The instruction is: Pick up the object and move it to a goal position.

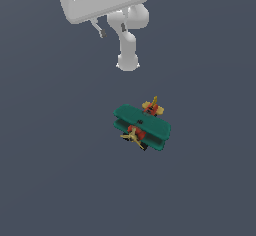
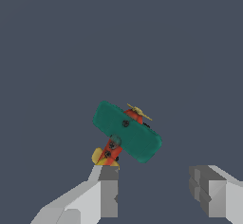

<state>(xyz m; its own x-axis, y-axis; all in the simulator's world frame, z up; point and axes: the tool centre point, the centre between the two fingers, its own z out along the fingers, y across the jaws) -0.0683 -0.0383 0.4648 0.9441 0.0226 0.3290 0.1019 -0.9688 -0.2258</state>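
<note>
Gripper (image 2: 154, 192) spread wide, nothing between the fingers (image 2: 108, 190)! The toy biplane (image 2: 126, 132) sits on the dark floor (image 1: 60, 170), tail just off one fingertip in the wrist view, clear of the arm in the exterior view.

One toy biplane (image 1: 142, 126), one hand (image 2: 154, 190)

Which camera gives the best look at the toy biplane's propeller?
The exterior view: the biplane lies there with its yellow propeller facing the camera, blades distinct against the red nose. The wrist view looks down on the top wing, so the propeller only peeks past its edge, beyond the open pincer.
</note>
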